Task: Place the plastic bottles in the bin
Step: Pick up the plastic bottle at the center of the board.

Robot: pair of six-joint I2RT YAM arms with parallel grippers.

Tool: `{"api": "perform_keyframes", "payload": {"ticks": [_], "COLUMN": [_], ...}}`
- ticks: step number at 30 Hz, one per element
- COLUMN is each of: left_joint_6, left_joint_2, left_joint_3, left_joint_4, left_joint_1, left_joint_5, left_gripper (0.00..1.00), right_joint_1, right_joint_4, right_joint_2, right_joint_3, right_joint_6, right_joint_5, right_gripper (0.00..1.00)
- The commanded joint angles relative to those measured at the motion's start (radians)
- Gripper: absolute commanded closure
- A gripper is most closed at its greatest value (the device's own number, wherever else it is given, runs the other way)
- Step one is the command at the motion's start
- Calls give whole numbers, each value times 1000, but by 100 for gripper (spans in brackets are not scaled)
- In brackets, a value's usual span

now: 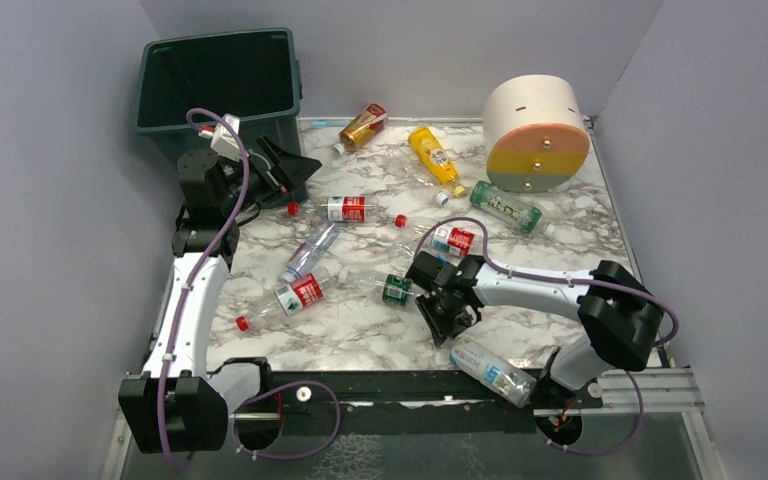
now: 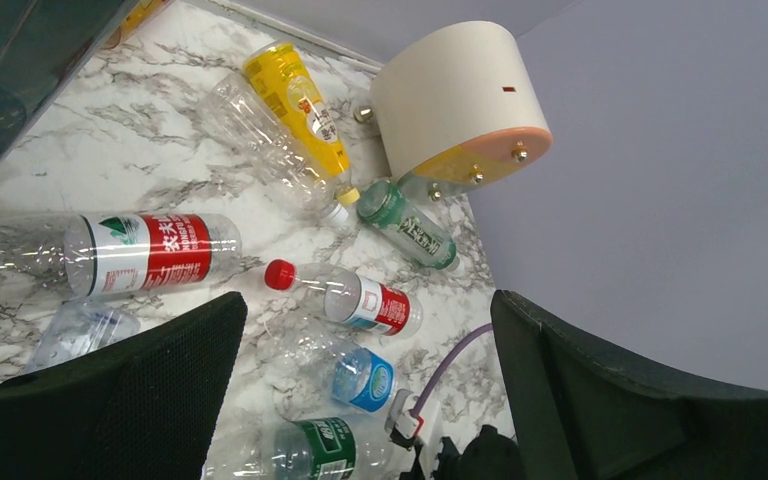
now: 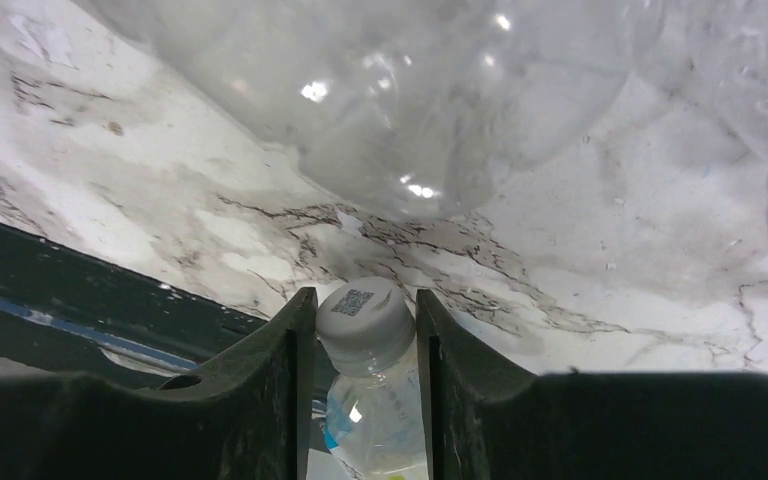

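Down by the near edge of the white marble-patterned table (image 1: pixel 360 335), right of centre, the right gripper (image 3: pixel 365 300) has its two black fingers (image 3: pixel 260 390) clamped on the neck of a clear plastic bottle with a white cap (image 3: pixel 365 318). The cap pokes out between the tips. From above, that bottle lies on its side, its body stretching toward the near right corner.

Over at the far left corner, the left gripper (image 1: pixel 295 170) hovers just in front of the tall dark green rectangular plastic bin (image 1: pixel 220 75), jaws spread wide with nothing between them.

The other bottles lie on their sides out on the table. An amber bottle (image 1: pixel 364 126) and a yellow bottle (image 1: pixel 434 154) sit near the far edge. A green-tinted bottle (image 1: pixel 505 207) lies just in front of the big cream cylinder with the yellow, pink and grey face (image 1: pixel 535 140) at the far right corner. Across the middle there are three clear red-labelled bottles (image 1: pixel 345 209) (image 1: pixel 452 240) (image 1: pixel 298 292), a clear blue-labelled bottle (image 1: pixel 310 252) among them, and a clear green-labelled bottle (image 1: pixel 392 291) just left of the right gripper.
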Motion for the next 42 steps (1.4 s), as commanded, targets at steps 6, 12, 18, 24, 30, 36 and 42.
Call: {"api": "perform_keyframes", "payload": {"ticks": [6, 12, 18, 24, 30, 36, 42], "left_joint_6": [28, 33, 28, 11, -133, -120, -84], "left_joint_2": [-17, -19, -34, -55, -89, -118, -112], "left_joint_3": [21, 28, 24, -29, -170, -203, -203], "left_joint_4": [-18, -20, 3, 82, 345, 394, 399], "left_joint_1": [-6, -6, -6, -6, -6, -40, -171], "left_joint_5": [-4, 7, 40, 114, 210, 209, 139], "left_gripper": [1, 1, 1, 1, 1, 1, 1], "right_joint_1": [-2, -14, -18, -57, -161, -256, -286], "right_joint_4": [-17, -78, -146, -146, -99, -33, -7], "right_joint_2": [-31, -93, -105, -91, 4, 120, 274], "right_joint_3": [157, 307, 478, 621, 781, 930, 1136], "right_joint_6": [-30, -55, -88, -134, -177, -189, -162], "right_joint_5": [59, 69, 68, 55, -22, -144, -259], "right_gripper": [87, 89, 91, 91, 96, 94, 94]}}
